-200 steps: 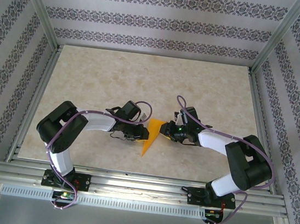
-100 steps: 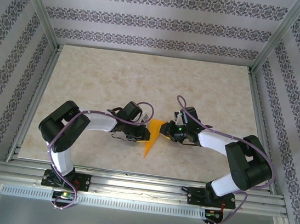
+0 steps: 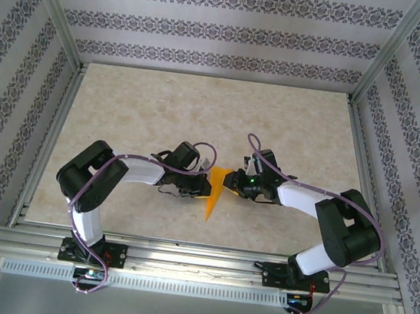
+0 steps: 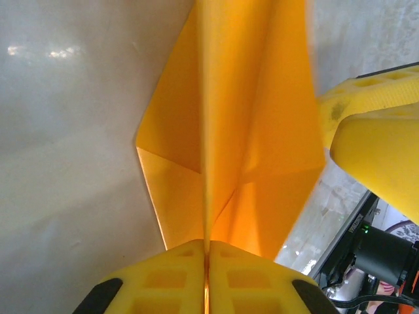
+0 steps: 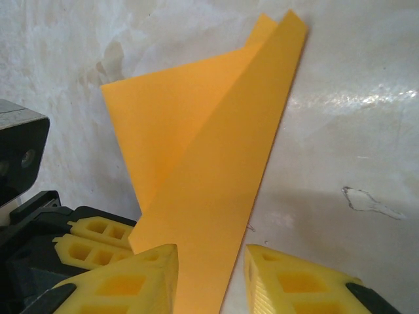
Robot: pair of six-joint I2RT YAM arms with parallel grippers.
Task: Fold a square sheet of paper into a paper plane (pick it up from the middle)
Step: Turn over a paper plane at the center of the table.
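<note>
While my left pincer [image 4: 207, 252] is pressed shut on the centre ridge of the plane [image 4: 255, 111], held over the table [image 4: 65, 131] between my arms, my right pincer [image 5: 211, 265] stands spread around one wing, so I should close it gently, square to the crease.

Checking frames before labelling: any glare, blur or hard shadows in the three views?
Left wrist: glare patch on table; paper sharp mid-frame, its top right edge smeared; right gripper's finger out of focus. Right wrist: glare streak on table right of paper, soft shadow beside it, folds crisp. Top: even light, no harsh shadows.
</note>
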